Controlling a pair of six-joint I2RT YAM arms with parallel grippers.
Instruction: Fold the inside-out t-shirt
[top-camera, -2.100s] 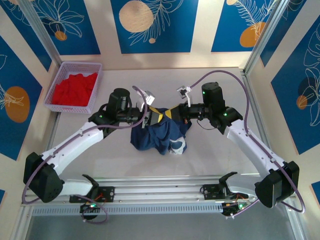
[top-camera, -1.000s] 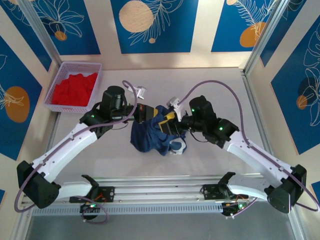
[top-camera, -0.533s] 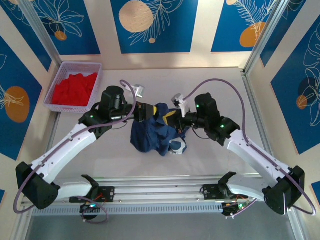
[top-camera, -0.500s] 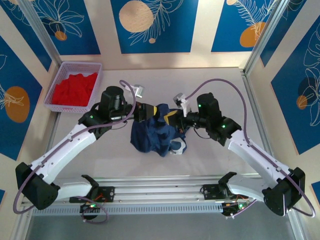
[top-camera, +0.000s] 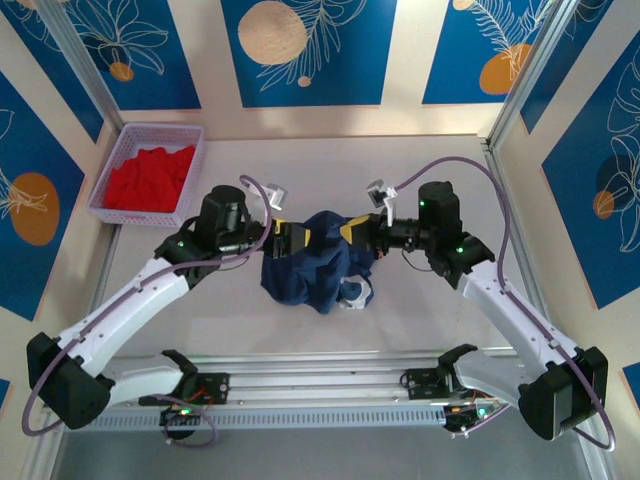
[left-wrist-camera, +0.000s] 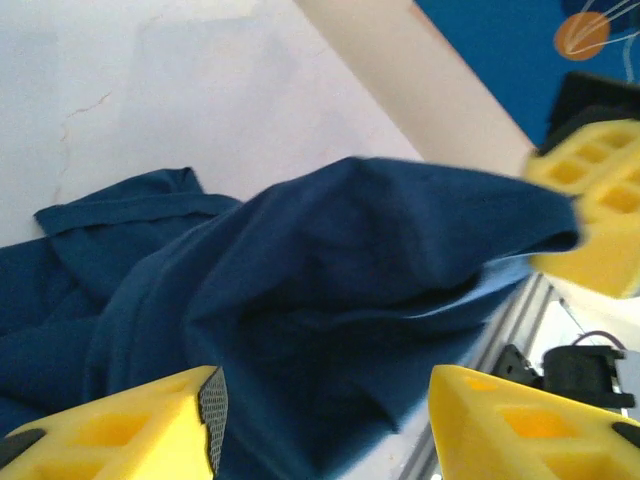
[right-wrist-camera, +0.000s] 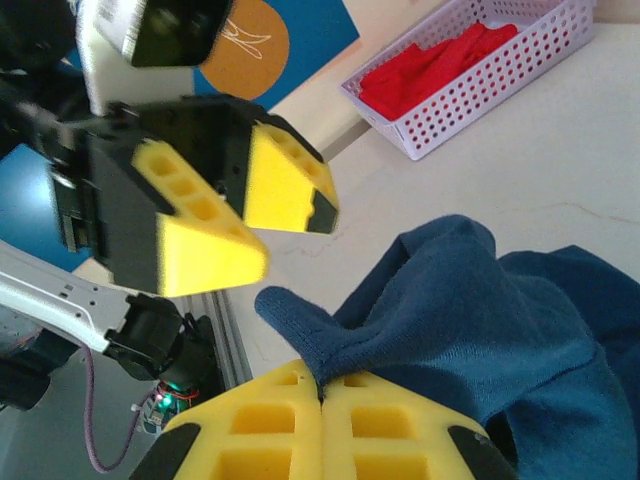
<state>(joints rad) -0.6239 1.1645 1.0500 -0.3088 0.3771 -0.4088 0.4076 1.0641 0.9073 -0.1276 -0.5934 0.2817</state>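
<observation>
We count one navy t-shirt, bunched in a heap at the middle of the bench, well away from all of its edges. A small pale patch shows at the heap's near right side. There are two pincers, one on each side of the heap's raised far part, facing each other. The right pincer is clenched on a fold of the blue cloth, and a small tip of the cloth sticks out past its closed yellow fingers. The left pincer is released. Its fingers are spread wide, with the shirt just ahead of them and reaching down between them. We cannot tell whether the cloth touches them. One lilac basket sits at the bench's far left corner, holding red cloth.
</observation>
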